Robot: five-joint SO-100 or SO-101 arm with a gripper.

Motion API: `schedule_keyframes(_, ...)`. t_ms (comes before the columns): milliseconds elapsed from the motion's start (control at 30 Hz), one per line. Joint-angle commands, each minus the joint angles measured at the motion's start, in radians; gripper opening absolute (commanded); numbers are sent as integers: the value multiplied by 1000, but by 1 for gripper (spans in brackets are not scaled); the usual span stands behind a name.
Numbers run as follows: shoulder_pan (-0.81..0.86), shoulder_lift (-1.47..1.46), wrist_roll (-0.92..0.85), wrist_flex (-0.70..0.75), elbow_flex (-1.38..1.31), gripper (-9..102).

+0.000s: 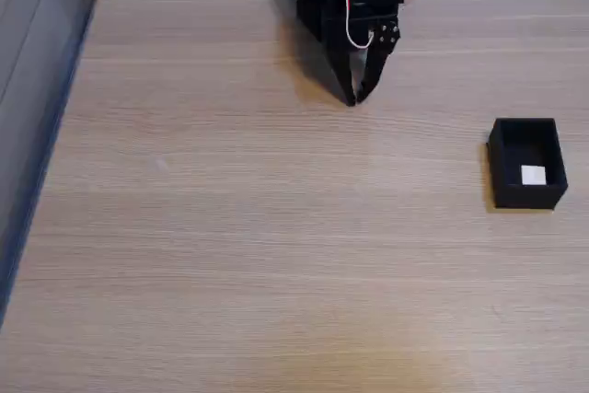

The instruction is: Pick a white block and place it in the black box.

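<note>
In the fixed view the black box (pixel 526 162) stands open-topped on the wooden table at the right side. The white block (pixel 533 175) lies inside it, near its front wall. My gripper (pixel 354 98) hangs at the far middle of the table, well to the left of the box, pointing down with its black fingertips together just above the wood. Nothing is held between the fingers.
The light wooden table (pixel 230 227) spans the view, with its left edge running diagonally down beside a grey floor strip. The arm's black body with a white and red cable (pixel 354 6) stands at the back edge. Cluttered items lie beyond the far edge.
</note>
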Motion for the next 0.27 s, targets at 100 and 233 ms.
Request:
schedule_keyframes(100,12,6,-54,8,14,0)
schedule_keyframes(233,12,6,-54,8,14,2)
